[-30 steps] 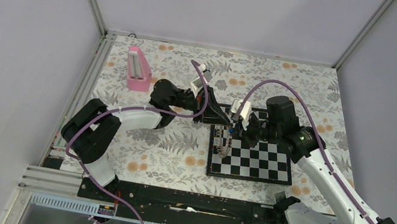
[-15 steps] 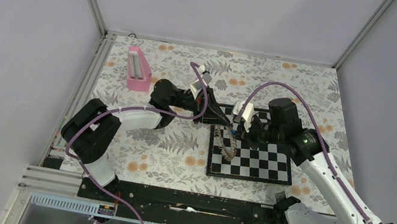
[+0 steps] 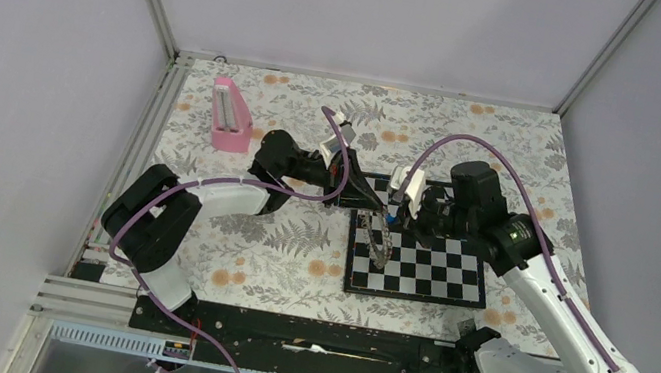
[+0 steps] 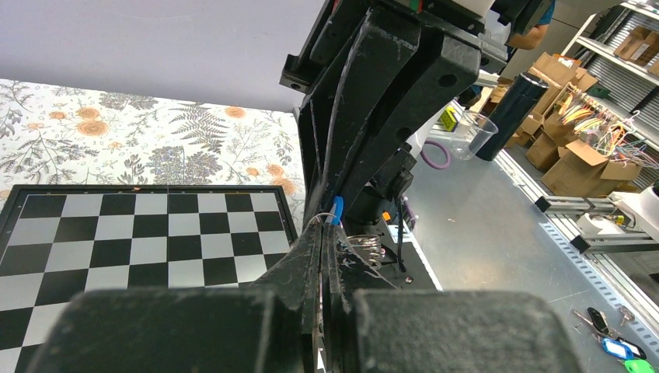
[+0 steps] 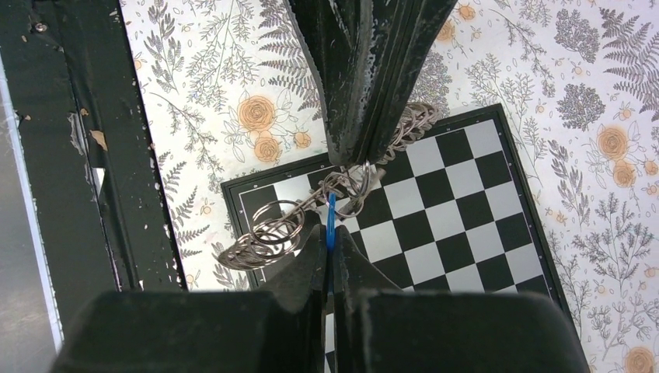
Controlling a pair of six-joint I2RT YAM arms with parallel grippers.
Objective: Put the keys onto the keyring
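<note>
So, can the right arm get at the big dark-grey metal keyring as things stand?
Probably yes. The left claw holds the dark-grey metal keyring over the black-and-white chessboard, and the right claw, gripping the small blue-headed key, sits right before it, nothing between.

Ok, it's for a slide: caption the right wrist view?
Right tool pinches blue-headed metal key at speckled grey metal keyring held by left tool above black-and-white chessboard.

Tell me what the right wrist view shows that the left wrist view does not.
Only the right wrist view shows the keyring along its looped length, under the left gripper, and a black bar. Only the left wrist view shows a clear cup and cardboard boxes beyond the table. Both show the blue key in the shut right gripper and the chessboard.
</note>
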